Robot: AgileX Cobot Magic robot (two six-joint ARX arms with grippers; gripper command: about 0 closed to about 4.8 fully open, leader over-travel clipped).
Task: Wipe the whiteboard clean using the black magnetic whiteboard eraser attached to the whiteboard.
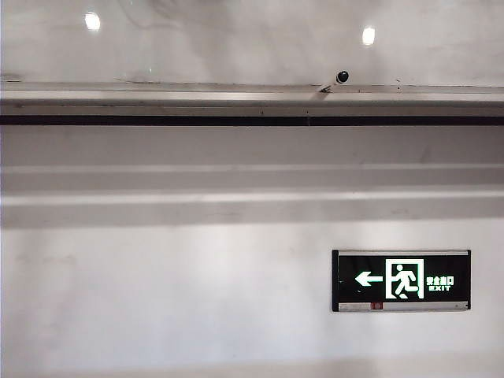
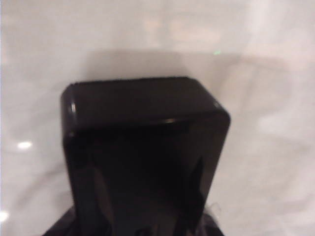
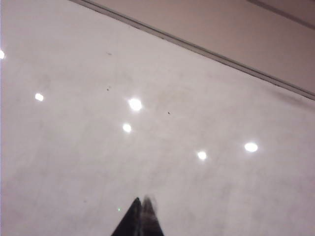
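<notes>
Left gripper (image 2: 142, 216) clamped on black eraser (image 2: 142, 142), eraser face pressed vs whiteboard (image 2: 275, 162) directly ahead of my wrist. Right gripper (image 3: 140, 216) fingertips together, holding nothing, pointing at whiteboard surface w/ faint specks. Ext view: whiteboard above silver ledge (image 1: 157, 98); neither gripper visible.

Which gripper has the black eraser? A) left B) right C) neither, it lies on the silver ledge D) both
A: in the left wrist view the left gripper holds the black eraser against the whiteboard; the right gripper is shut and empty.
</notes>
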